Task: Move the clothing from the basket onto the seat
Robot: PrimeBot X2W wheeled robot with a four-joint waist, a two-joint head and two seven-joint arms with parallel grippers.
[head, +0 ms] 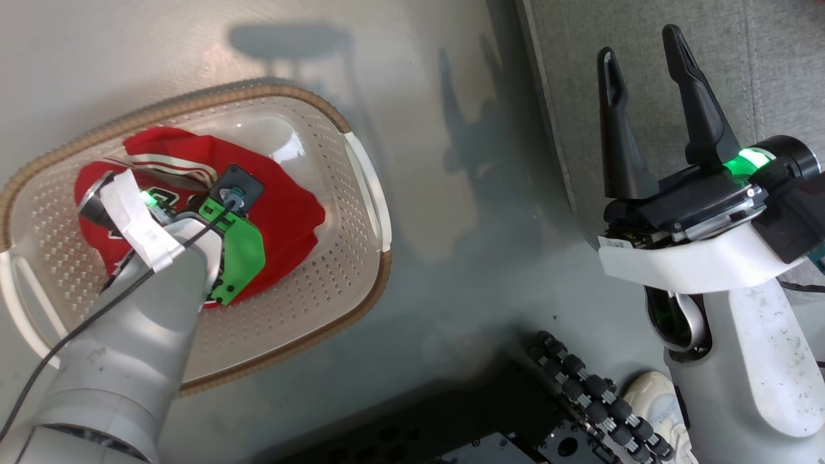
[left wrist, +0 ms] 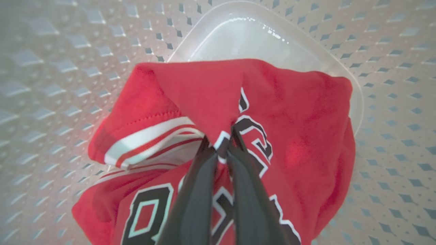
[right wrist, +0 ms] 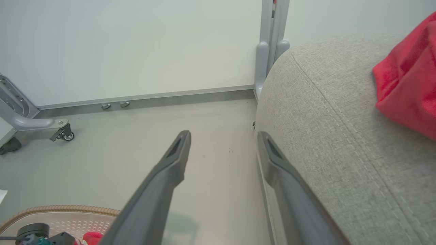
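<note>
The left gripper (left wrist: 223, 139) is clamped tight on a fold of the jersey (left wrist: 299, 129), low in the basket (head: 361, 283). The right gripper (head: 639, 45) is spread wide, holding nothing. The seat (right wrist: 323, 102) lies rightward across bare floor (head: 451, 193).

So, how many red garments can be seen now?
2. The jersey lies in the basket, pinched by the left gripper; another red garment lies on the seat. More may hide underneath.

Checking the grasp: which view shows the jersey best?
The left wrist view: the jersey sits close up, lettering visible, a fold pinched in the left gripper. In the head view the left arm hides much of it; the right wrist view catches a red scrap.
</note>
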